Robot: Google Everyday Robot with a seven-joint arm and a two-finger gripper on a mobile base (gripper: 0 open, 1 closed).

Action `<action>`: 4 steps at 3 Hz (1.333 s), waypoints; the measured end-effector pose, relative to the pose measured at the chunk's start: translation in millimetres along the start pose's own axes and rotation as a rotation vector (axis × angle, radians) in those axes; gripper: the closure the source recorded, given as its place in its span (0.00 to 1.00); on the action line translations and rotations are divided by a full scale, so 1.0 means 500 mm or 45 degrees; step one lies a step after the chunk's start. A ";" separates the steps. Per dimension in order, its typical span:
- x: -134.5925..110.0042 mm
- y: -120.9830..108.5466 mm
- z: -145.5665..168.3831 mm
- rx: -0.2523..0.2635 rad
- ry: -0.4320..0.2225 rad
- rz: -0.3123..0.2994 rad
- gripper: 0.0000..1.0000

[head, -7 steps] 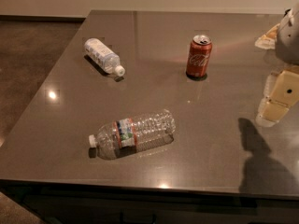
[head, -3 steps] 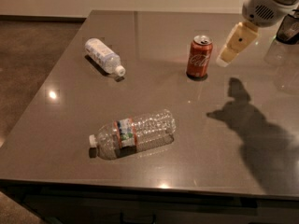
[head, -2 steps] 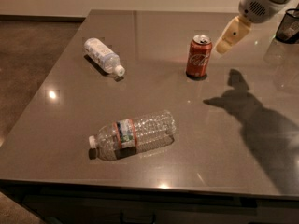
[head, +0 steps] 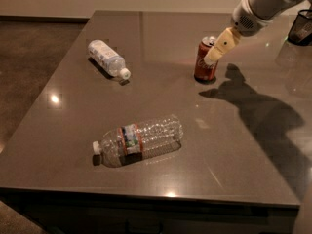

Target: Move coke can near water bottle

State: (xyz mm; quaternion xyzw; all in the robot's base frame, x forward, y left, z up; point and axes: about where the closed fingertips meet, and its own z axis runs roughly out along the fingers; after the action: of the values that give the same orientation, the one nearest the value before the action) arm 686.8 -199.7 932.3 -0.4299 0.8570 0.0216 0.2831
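Lately brings the gripper (head: 212, 56) in from higher up at the right edge of the table (head: 243, 150), well clear of everything, to the far right part, slanting down and leftward with its tip at the upper right rim of the coke can (head: 204, 68). Means an approach nearly done and, by judgement, a grasp not yet made; leaves the whole carry ahead. Has the gripper open; cannot tell whether touching the can or merely just beside it; shows nothing lifted. Keeps the coke can in place, upright on the far part of the table, right of centre, long axis vertical, silver top up, red side with white script turned toward the near edge. Finds the water bottle (head: 139, 141) likewise unmoved, lying on its side toward the near edge, left of centre, well apart from the can; long axis running roughly left to right, white cap pointing left and slightly near, base toward the right. Leaves the smaller bottle (head: 107, 57) lying at the far left, cap toward the near right. Calls, by judgement, for a move of the can toward the near left, ending just beside the ribbed body.
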 end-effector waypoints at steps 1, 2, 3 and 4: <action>-0.010 0.013 0.035 -0.049 -0.011 0.003 0.00; -0.017 0.026 0.058 -0.091 -0.010 -0.003 0.17; -0.021 0.037 0.064 -0.118 -0.013 -0.006 0.41; -0.034 0.061 0.050 -0.142 -0.036 -0.042 0.72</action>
State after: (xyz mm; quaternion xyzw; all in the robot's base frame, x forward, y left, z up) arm 683.5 -161.1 913.5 -0.4587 0.8433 0.0708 0.2710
